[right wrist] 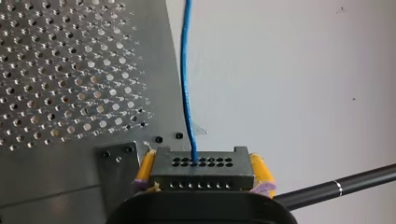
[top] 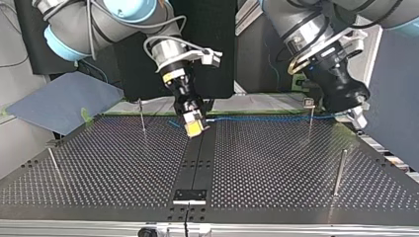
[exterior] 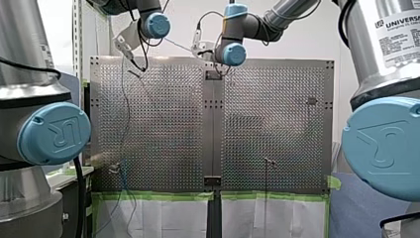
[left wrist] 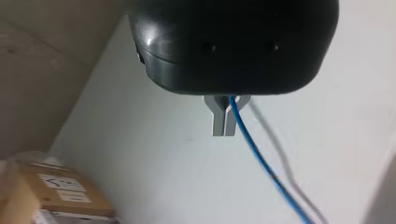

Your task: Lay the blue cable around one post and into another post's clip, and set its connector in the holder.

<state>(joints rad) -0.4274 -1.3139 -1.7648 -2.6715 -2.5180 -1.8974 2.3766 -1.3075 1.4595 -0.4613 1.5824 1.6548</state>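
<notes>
Here, my right jaws pinch the connector [right wrist: 201, 170] (yellow pads [right wrist: 259, 169]); my left jaws pinch the blue cable [left wrist: 258, 154].

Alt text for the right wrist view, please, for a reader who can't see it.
My right gripper, yellow-padded, is shut on a dark connector with two rows of holes. The blue cable runs straight ahead from it, beside the perforated table.

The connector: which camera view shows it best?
The right wrist view: the connector is close, between my right jaws, its holes plain. The top view barely shows it; front and left wrist views do not.
</notes>
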